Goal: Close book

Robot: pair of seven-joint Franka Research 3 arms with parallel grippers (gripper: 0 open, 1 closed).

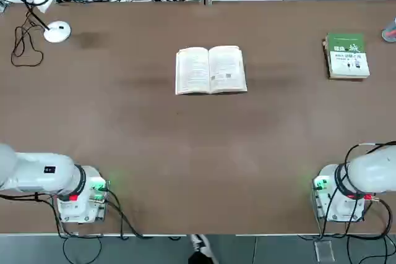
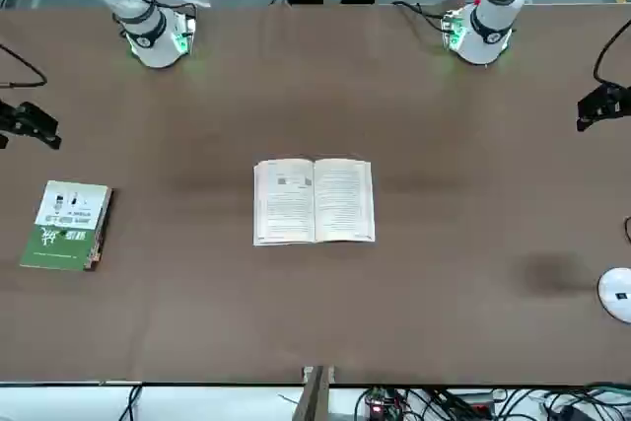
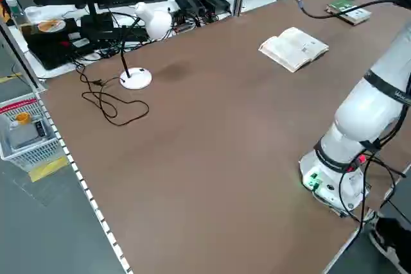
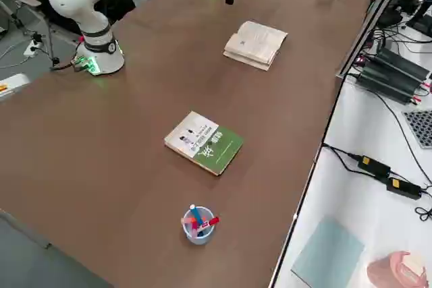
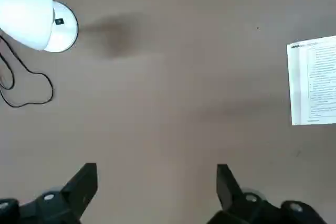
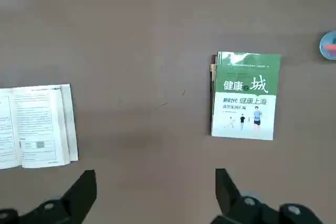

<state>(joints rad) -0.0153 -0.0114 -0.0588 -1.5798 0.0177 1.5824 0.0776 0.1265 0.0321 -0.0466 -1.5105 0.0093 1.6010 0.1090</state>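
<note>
The book [image 1: 211,70] lies open and flat at the middle of the brown table, cream text pages facing up, its cover hidden underneath. It also shows in the front view [image 2: 315,200] and both side views [image 3: 293,47] [image 4: 256,44]. My left gripper [image 5: 156,187] hangs high over the table, open and holding nothing, with the book's page edge [image 5: 315,82] far off to one side. My right gripper [image 6: 155,190] is also raised, open and holding nothing, the book [image 6: 34,127] well away from its fingers.
A green-and-white book [image 1: 347,55] lies shut at the table's far right. A white desk lamp [image 1: 57,31] with a loose black cable stands at the far left. A small cup of pens [image 4: 197,223] sits near the right edge. The arm bases [image 1: 80,193] [image 1: 337,193] flank the near edge.
</note>
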